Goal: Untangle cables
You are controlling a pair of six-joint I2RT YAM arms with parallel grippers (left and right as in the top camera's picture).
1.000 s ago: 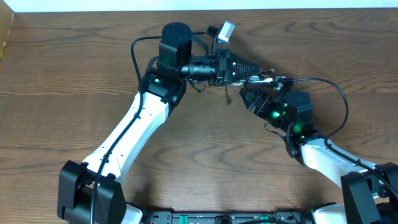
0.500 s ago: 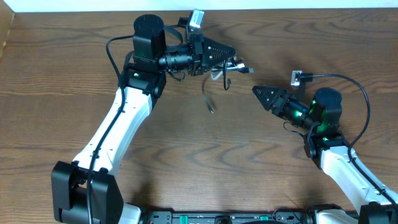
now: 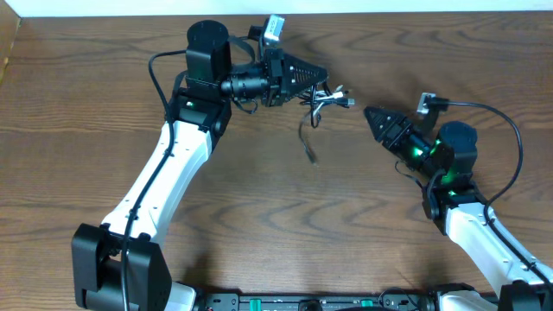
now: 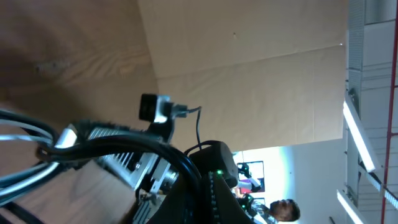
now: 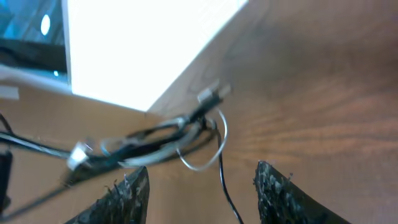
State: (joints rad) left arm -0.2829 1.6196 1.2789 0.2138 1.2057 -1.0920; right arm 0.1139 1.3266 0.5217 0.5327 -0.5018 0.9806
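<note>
Two roles here: pinches the cables [image 3: 323,100] in the closed left gripper [image 3: 323,79], apparently lifted off the table [image 3: 259,207] to let a black end dangle free; aims the right gripper [image 3: 370,113], jaws parted and empty, at the clump from nearby.

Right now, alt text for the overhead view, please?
The left tool grips a tangled bundle of thin black and white cables over a brown wooden table, one black end trailing loose. The open right tool points at it, apart.
</note>
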